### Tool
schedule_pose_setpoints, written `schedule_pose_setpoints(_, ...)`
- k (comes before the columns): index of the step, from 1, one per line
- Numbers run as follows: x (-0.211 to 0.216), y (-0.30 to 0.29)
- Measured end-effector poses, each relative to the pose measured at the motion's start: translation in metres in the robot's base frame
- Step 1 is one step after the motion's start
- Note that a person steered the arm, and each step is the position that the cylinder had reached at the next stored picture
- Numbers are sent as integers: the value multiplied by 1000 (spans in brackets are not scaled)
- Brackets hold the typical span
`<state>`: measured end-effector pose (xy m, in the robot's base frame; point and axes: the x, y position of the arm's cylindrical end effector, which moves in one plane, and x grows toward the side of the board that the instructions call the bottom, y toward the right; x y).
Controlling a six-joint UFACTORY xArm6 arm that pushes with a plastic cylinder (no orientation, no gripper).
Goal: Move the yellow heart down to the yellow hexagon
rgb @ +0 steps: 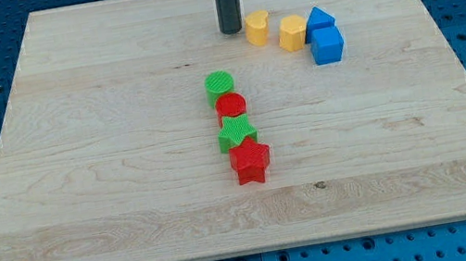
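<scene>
The yellow heart (257,27) is a small, rounded, orange-yellow block lying flat near the top edge of the wooden worktop (108,169). My tip (232,30) rests just beside it on the view's left. The yellow hexagon (294,33) sits near the heart's right. There is no hand on this rod, so nothing is grasped.

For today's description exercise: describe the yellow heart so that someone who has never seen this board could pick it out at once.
Start at the wooden board and go to its top edge, where a dark rod comes down; my tip sits there. The yellow heart lies just to the view's right of it. The yellow hexagon beyond it is flat-sided; the heart is notched on top.
</scene>
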<state>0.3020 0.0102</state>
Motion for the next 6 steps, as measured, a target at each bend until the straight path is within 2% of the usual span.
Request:
schedule_pose_setpoints(2, 1, -1)
schedule_pose_setpoints(3, -26, 0)
schedule_pose_setpoints(4, -34, 17)
schedule_pose_setpoints(6, 7, 24)
